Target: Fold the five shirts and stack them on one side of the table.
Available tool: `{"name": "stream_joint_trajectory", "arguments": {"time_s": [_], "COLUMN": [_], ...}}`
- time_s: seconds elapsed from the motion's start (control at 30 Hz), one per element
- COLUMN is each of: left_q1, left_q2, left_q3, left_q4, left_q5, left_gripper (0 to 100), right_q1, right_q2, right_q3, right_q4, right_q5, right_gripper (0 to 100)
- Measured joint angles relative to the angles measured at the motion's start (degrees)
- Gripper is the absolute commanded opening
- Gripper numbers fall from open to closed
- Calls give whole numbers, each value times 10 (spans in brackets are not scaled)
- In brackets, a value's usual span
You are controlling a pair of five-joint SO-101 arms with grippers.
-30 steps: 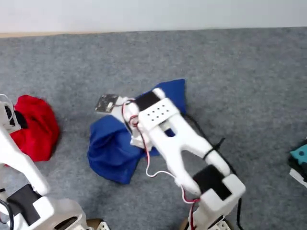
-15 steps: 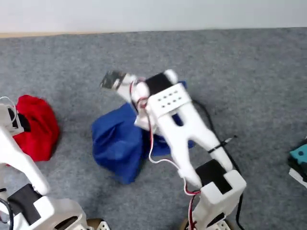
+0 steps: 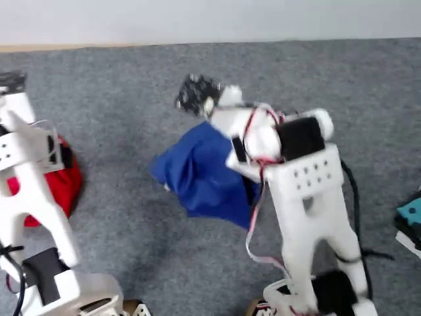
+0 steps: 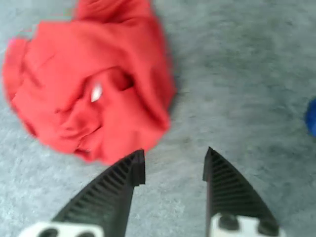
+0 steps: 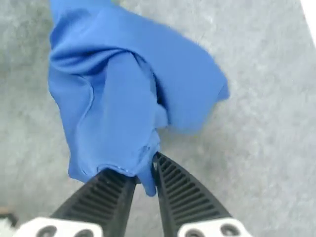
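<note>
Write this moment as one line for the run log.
left gripper: jaws open, beside red shirt | right gripper: jaws shut on blue shirt | shirts: both unfolded

The blue shirt point(image 3: 204, 178) and the red shirt point(image 4: 59, 74) are both plain. The table point(image 3: 368, 99) is mottled grey, the arms point(image 3: 309, 197) white, their fingers point(image 5: 182, 197) black and ribbed.

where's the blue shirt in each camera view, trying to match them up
High view: blue shirt bunched at mid-table.
Left wrist view: a blue sliver at the picture's edge, across bare grey from the red shirt.
Right wrist view: close to the camera, a fold pinched between the right gripper fingers.
Shared landmark: the grey table cover beneath it in all three.
</note>
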Motion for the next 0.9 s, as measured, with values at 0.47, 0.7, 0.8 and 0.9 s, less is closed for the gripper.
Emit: {"name": "stream_joint_trajectory", "arguments": {"time_s": [0.47, 0.7, 0.8, 0.9], "left_q1": [98, 249, 308, 350], "left_q2": [0, 0, 10, 53], "left_q3": [0, 0, 0, 0], "left_q4": [8, -49, -76, -89], "left_q5": [0, -8, -8, -8], "left_gripper": [203, 207, 207, 207], "right_q1": [90, 97, 106, 142], "right_q2": [-149, -220, -250, -270], "right_q3": [282, 360, 385, 390], "right_q4": [0, 0, 0, 0], "right_q5": [24, 25, 25, 14], "right_gripper": [10, 10, 11, 20]}}
